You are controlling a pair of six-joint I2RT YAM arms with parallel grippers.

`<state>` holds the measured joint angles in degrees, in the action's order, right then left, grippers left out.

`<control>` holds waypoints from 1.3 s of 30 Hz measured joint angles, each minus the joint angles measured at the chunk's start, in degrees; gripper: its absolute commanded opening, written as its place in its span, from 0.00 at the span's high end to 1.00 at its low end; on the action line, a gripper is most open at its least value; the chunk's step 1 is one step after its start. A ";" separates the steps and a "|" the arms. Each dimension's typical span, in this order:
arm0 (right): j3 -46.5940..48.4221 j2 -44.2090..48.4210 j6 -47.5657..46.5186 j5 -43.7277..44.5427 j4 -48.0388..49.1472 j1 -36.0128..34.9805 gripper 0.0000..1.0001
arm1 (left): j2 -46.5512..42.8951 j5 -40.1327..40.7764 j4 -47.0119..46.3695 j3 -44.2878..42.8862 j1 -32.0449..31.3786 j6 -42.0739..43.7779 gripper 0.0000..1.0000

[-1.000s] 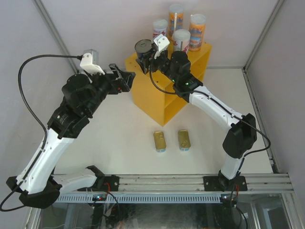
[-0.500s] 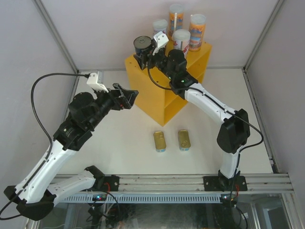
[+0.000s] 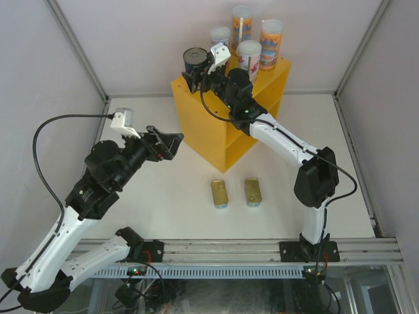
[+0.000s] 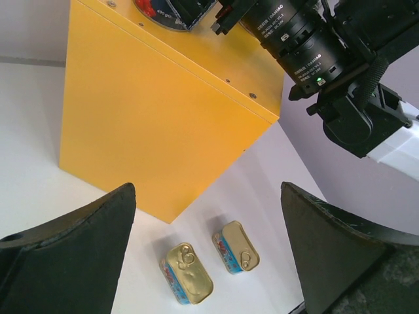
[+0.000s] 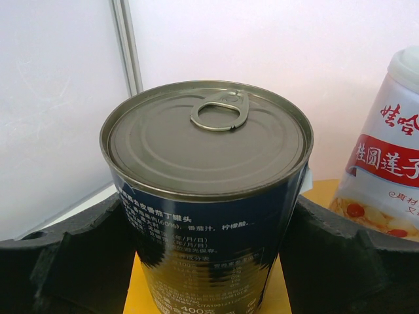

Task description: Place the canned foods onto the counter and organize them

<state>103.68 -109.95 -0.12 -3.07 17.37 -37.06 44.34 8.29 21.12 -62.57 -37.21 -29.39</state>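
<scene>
The dark round tin (image 3: 194, 59) (image 5: 206, 196) stands upright on the left corner of the yellow counter's (image 3: 204, 131) top, and my right gripper (image 3: 197, 76) (image 5: 208, 261) is shut on its sides. Several tall slim cans (image 3: 249, 55) stand behind it on the top; one (image 5: 386, 163) shows at the right in the right wrist view. Two flat gold-topped tins (image 3: 220, 193) (image 3: 253, 191) lie side by side on the white table in front of the counter, also in the left wrist view (image 4: 187, 273) (image 4: 236, 246). My left gripper (image 3: 171, 145) (image 4: 208, 196) hangs open and empty, left of the counter (image 4: 144, 131).
The right arm (image 3: 288, 140) reaches from the near right over the counter's front. White walls and metal posts (image 3: 78, 52) close in the table. A metal rail (image 3: 262, 252) runs along the near edge. The left arm's black cable (image 3: 46, 131) loops at the left.
My left gripper has drawn back toward the near left, away from the counter's top corner. The right gripper with the dark tin has shifted slightly toward the back left.
</scene>
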 measured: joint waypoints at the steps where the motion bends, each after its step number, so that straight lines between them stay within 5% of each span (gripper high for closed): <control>1: 0.02 -0.09 0.04 0.31 0.07 -0.15 0.32 | -0.33 0.02 0.17 0.00 0.00 0.00 0.01; 12: 0.68 -0.57 -0.44 2.43 -5.33 -0.55 0.13 | -0.48 -0.39 1.03 1.53 0.00 0.02 0.00; 39: -10.25 12.96 -2.45 7.13 -10.49 -4.74 0.09 | -3.28 -0.52 0.81 10.01 -0.04 -0.02 0.00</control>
<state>93.43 -96.99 -2.57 4.05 6.87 -41.80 41.06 7.77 21.93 -52.56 -37.26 -29.41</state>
